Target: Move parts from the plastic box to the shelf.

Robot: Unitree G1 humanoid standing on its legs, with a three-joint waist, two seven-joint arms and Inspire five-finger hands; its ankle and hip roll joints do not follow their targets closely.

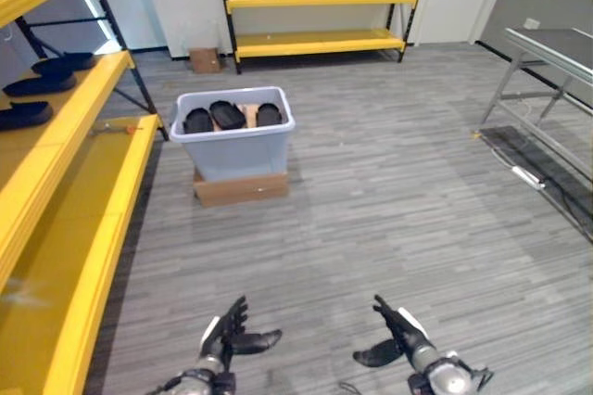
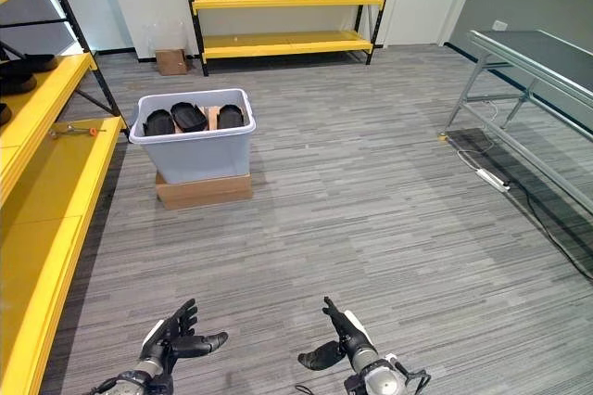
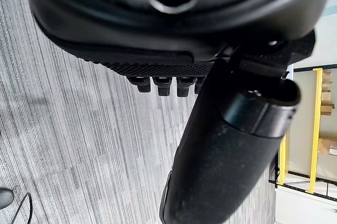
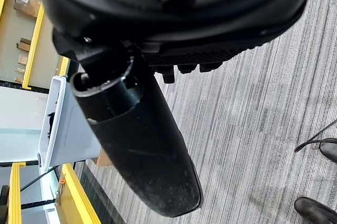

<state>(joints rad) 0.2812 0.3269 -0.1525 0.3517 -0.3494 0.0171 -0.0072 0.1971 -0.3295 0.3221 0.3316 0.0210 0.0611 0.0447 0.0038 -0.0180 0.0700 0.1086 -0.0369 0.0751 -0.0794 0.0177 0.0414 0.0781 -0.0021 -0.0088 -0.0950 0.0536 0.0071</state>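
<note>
Currently both hands are empty and held low in front of the body: left hand [image 1: 227, 335] and right hand [image 1: 397, 332], fingers relaxed and spread, thumbs out, nothing in either grasp (the wrist views agree, showing floor past the fingers). The plastic box [image 1: 232, 140] stands well ahead on the grey floor, resting on a flat cardboard base [image 1: 241, 188]. Inside lie several black parts [image 1: 227, 114], side by side, with a bit of brown packing between them. The yellow shelf [image 1: 79, 182] runs along the robot's left; its upper tiers already hold a few dark parts [image 1: 39, 84].

Judgement: step in hand is the approach, before any pick. The box is out of reach from this stance. Next move calls for walking forward until the box rim is just below the hands, then lowering one hand onto a single part and closing round it.
</note>
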